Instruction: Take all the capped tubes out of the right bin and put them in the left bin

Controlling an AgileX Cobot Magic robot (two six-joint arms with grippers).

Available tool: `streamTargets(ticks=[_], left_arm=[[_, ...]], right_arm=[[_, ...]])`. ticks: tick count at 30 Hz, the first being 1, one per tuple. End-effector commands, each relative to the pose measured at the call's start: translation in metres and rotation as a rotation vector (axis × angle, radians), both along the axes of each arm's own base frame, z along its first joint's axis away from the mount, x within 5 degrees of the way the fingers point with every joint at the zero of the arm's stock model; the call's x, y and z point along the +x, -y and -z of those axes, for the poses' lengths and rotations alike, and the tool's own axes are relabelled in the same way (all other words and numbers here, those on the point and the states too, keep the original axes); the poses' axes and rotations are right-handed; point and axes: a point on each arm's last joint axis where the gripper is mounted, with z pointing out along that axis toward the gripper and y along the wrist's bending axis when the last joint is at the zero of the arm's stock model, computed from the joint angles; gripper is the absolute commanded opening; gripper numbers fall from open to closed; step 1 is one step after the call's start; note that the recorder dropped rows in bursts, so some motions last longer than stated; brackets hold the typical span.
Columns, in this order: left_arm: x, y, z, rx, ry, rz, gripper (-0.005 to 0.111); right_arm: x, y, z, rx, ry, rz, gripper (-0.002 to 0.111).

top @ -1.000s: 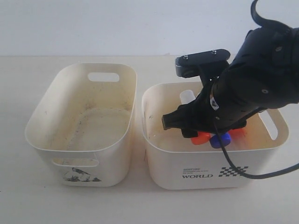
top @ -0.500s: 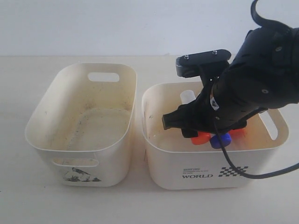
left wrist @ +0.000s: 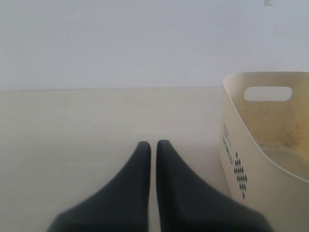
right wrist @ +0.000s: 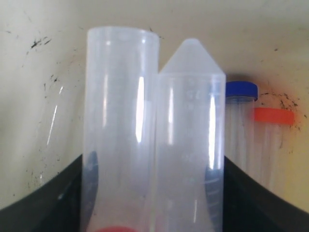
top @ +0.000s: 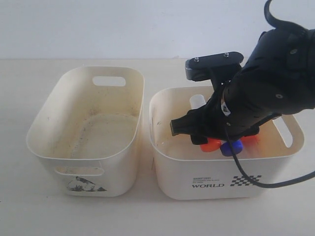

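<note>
Gripping a pair of clear tubes (right wrist: 145, 145) between its black fingers (right wrist: 53, 203), the right claw (right wrist: 153, 164) sits low inside the right bin (top: 170, 162). The two tubes lie side by side and touching, with their long axes running along the claw's reach, away from the wrist. One shows a flat, rimmed far end, and the other points a cone tip at the scuffed bin wall. A red patch shows at the near end of the flat-ended one, but I cannot tell whether it is a cap. Just beside the pair, a blue-capped tube (right wrist: 240, 125) and an orange-capped tube (right wrist: 273, 145) lie parallel to them, caps at the far end, close to the wall. From the outside camera the black arm (top: 275, 83) hides the claw. An orange cap (top: 212, 145), a blue cap (top: 230, 148) and a second orange cap (top: 252, 138) peek out beneath it near the bin's front wall, and a pale tube end (top: 197, 102) rises toward the back wall. The left bin (top: 44, 142) stands just beside the right one on the desk (top: 147, 216). The left claw (left wrist: 153, 145) hangs over the bare desk beside the left bin's printed outer wall, its fingers drawn almost together with only a slit between them, holding nothing.
</note>
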Motion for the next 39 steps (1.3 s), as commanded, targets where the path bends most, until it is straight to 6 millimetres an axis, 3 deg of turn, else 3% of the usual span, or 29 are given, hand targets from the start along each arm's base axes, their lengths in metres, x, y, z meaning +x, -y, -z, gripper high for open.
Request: streamTargets(ticks=[1, 3, 8, 11, 15, 17, 21, 27, 30, 36, 39], left_arm=[[0.000, 0.000, -0.001, -0.013, 0.003, -0.001, 0.004], [0.000, 0.000, -0.001, -0.013, 0.003, -0.001, 0.004], [0.000, 0.000, -0.001, -0.013, 0.003, -0.001, 0.004], [0.000, 0.000, -0.001, -0.013, 0.003, -0.001, 0.004], [0.000, 0.000, -0.001, -0.013, 0.003, -0.001, 0.004], [0.000, 0.000, -0.001, -0.013, 0.003, -0.001, 0.004], [0.000, 0.000, -0.001, -0.013, 0.003, -0.001, 0.004], [0.000, 0.000, -0.001, -0.013, 0.003, -0.001, 0.004], [0.000, 0.000, -0.001, -0.013, 0.003, -0.001, 0.004], [0.000, 0.000, -0.001, -0.013, 0.003, -0.001, 0.004], [0.000, 0.000, -0.001, -0.013, 0.003, -0.001, 0.004]], right_arm=[[0.001, 0.001, -0.001, -0.003, 0.011, -0.006, 0.058], [0.001, 0.001, -0.001, -0.003, 0.011, -0.006, 0.054], [0.001, 0.001, -0.001, -0.002, 0.011, -0.002, 0.033], [0.001, 0.001, -0.001, -0.002, 0.012, -0.001, 0.043], [0.001, 0.001, -0.001, -0.004, 0.010, 0.000, 0.069], [0.001, 0.001, -0.001, -0.004, 0.010, 0.000, 0.069], [0.001, 0.001, -0.001, -0.003, 0.010, 0.002, 0.048], [0.000, 0.002, 0.000, -0.004, 0.004, 0.014, 0.000], [0.000, 0.004, 0.000, -0.018, -0.006, 0.024, 0.007], [0.002, 0.015, 0.001, -0.065, -0.031, 0.064, 0.046], [0.006, 0.023, 0.001, -0.064, -0.036, 0.097, 0.048]])
